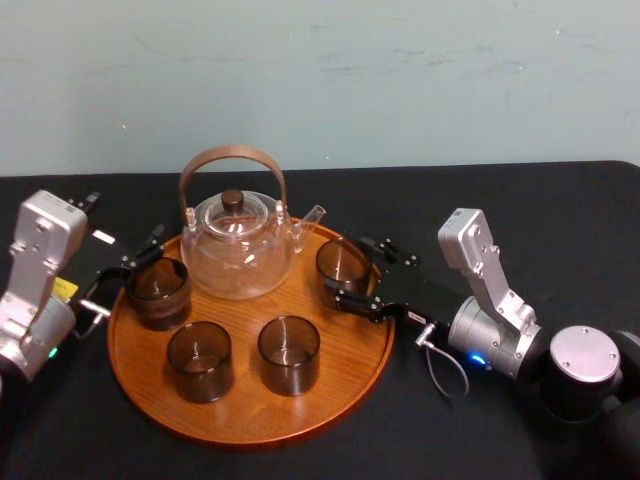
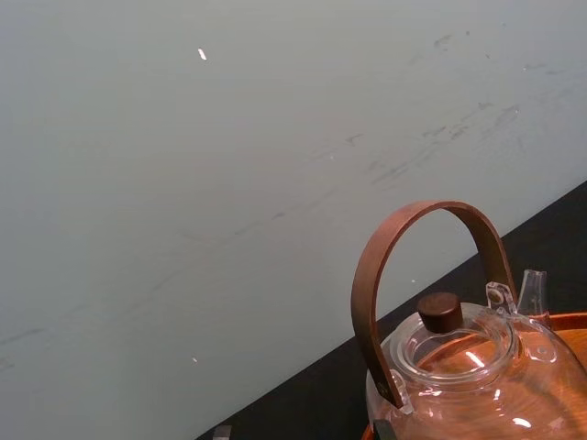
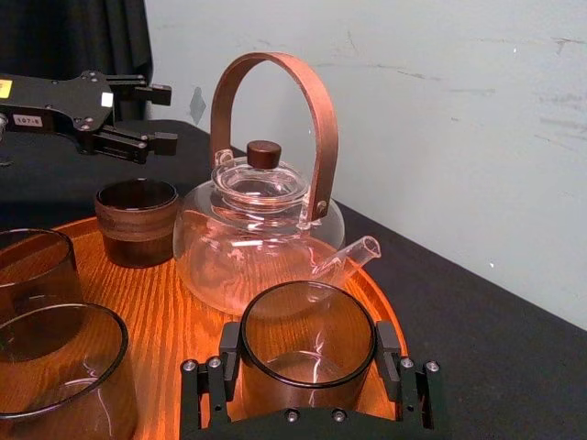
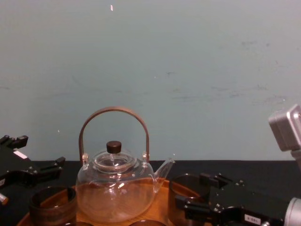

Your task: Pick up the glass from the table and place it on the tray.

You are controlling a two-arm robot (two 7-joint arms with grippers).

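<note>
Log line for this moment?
right gripper: shut on glass, right part of tray | left gripper: open, at tray left edge

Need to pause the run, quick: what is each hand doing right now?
Left hand: open, empty, beside the rear-left glass.
Right hand: closed on the right glass, at the tray's right side.

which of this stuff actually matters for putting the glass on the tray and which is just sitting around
Part of the job: glass, gripped by the right pincer; tray under it; table.

Just lying about: teapot; three other glasses on the tray; left pincer, open, idle by the tray's left edge.
</note>
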